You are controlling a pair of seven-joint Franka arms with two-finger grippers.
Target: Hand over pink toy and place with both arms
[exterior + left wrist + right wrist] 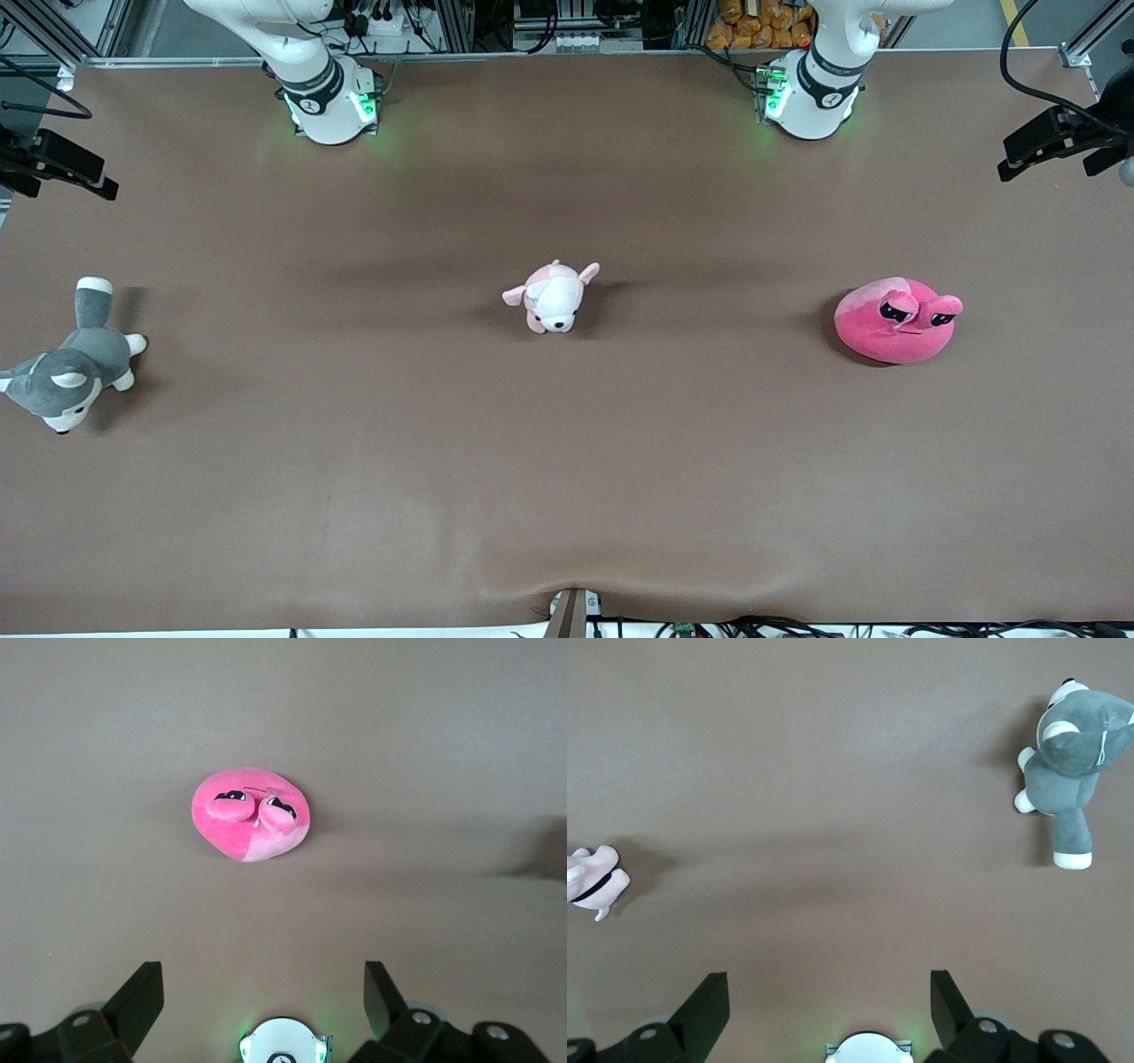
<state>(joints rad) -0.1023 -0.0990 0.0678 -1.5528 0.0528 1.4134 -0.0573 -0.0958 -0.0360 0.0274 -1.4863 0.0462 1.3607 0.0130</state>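
Observation:
The pink toy (897,321), a hot-pink round plush with two bulging black eyes, lies on the brown table toward the left arm's end. In the left wrist view the pink toy (252,813) lies well below my left gripper (263,992), which hangs high above the table with its fingers (140,997) wide apart and nothing between them. My right gripper (830,1001) is also high up near its base, open and empty. Both hands show in the front view; the arm bases (326,97) (811,93) do too.
A pale pink-and-white puppy plush (554,297) lies at the table's middle. A grey-and-white husky plush (75,359) lies at the right arm's end, seen also in the right wrist view as the husky (1070,749). My black grippers (1054,137) stick in at both table ends.

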